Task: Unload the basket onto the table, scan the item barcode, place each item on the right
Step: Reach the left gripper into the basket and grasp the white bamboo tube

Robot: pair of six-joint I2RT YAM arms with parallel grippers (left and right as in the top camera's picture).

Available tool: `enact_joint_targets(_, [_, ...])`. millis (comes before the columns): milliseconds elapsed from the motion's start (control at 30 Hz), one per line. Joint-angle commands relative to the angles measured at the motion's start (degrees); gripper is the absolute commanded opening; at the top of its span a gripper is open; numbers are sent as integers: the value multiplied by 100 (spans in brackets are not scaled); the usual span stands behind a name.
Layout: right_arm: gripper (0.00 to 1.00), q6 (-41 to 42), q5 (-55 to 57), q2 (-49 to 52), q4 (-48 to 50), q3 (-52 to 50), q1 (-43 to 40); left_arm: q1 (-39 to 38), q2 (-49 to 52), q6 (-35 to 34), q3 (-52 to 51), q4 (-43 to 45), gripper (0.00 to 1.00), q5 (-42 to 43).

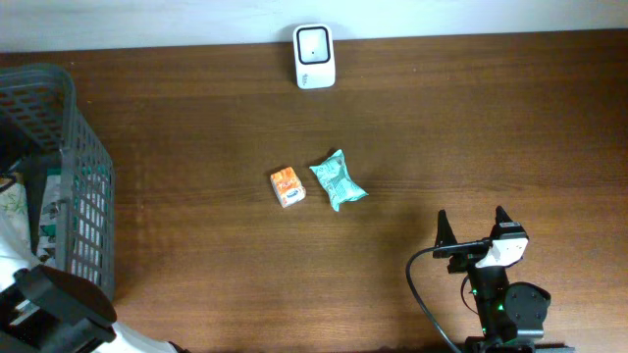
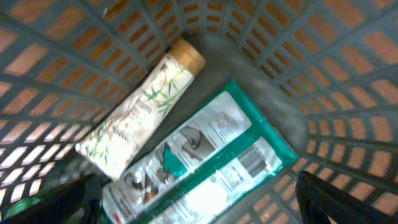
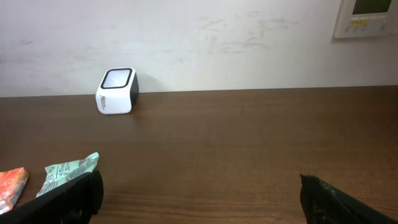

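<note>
In the left wrist view my left gripper [image 2: 202, 202] stands open inside the grey basket [image 2: 348, 74], high above a green and white flat packet [image 2: 205, 158] whose barcode [image 2: 252, 163] faces up. A cream tube [image 2: 140, 112] with a bamboo print lies beside the packet. The white barcode scanner [image 1: 314, 56] stands at the table's far edge. My right gripper [image 1: 473, 227] rests open near the front right, nothing between its fingers, and faces the back wall, right of the scanner [image 3: 116, 91].
An orange box [image 1: 287, 186] and a teal snack packet [image 1: 338, 180] lie mid-table. The basket [image 1: 69, 167] stands at the left edge, with the left arm [image 1: 59, 304] at the front left corner. A wall panel [image 3: 367, 15] hangs behind the table.
</note>
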Motion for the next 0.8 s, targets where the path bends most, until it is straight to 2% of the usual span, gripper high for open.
enact_joint_targets(0, [98,-39,-55,-37,-26,-26,-37,35,-39,837,-337,341,95,-46])
enact_joint_targets(67, [98,-39,-55,-37,-26,-26,-37,35,-39,1403,-433,551,90,-61])
enact_joint_targets(200, [98,-39,-55,-37,-26,-26,-37,37,-17,1556,-671,796,90,-695])
enact_joint_targets(333, [98,-39,-55,-37,-26,-26,-37,35,186,2181,-929,1043,86,-861])
enact_joint_targets(467, [98,-39,-55,-37,-26,-26,-37,46,553,2218,-979,1123,84,-1335])
enact_joint_targets(633, [98,-39,-55,-37,-26,-26,-37,223,1152,2216,-979,1156,84,-1329])
enact_joint_targets(667, [98,-39,-55,-37,-26,-26,-37,240,1224,2216,-979,1187,80,-1331])
enact_joint_targets(767, [98,-39,-55,-37,-26,-26,-37,293,1294,2216,-979,1349,79,-1329])
